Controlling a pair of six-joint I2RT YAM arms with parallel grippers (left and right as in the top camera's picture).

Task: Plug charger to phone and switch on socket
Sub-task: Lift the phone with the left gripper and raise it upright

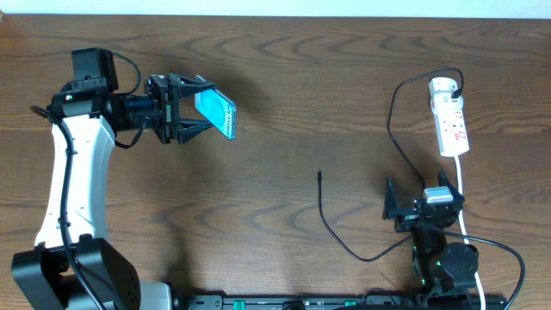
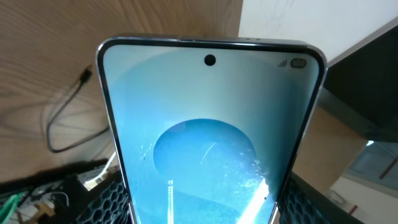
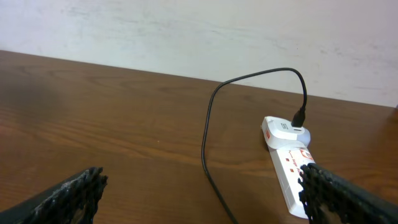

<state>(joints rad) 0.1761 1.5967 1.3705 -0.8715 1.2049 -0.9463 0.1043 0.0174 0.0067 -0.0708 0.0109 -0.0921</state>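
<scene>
The phone (image 2: 208, 143) filled the left wrist view, its teal screen facing the lens, camera hole at the top. The left jaws were clamped on its lower edges, their dark honeycomb pads (image 2: 106, 202) showing at either side. Behind the phone, on the brown counter (image 2: 37, 37), lay the thin black charger (image 2: 62, 124), its small plug tip free and touching nothing.

From overhead the phone (image 1: 215, 113) sat tilted in those jaws at the left side of the counter, well apart from everything else. The charger's (image 1: 331, 228) loose end lay near the middle, curving back toward the right arm (image 1: 430, 215).

In the right wrist view the right jaws stood wide – one dark fingertip (image 3: 68, 196) at each lower corner, nothing between them. Beyond them the charger (image 3: 208, 137) ran up in an arch and down into a white adapter (image 3: 283, 130) at the far end of the power strip (image 3: 289, 180). The strip, white with red markings, lay flat near the right rear edge – a pale wall (image 3: 186, 31) rose behind it.
</scene>
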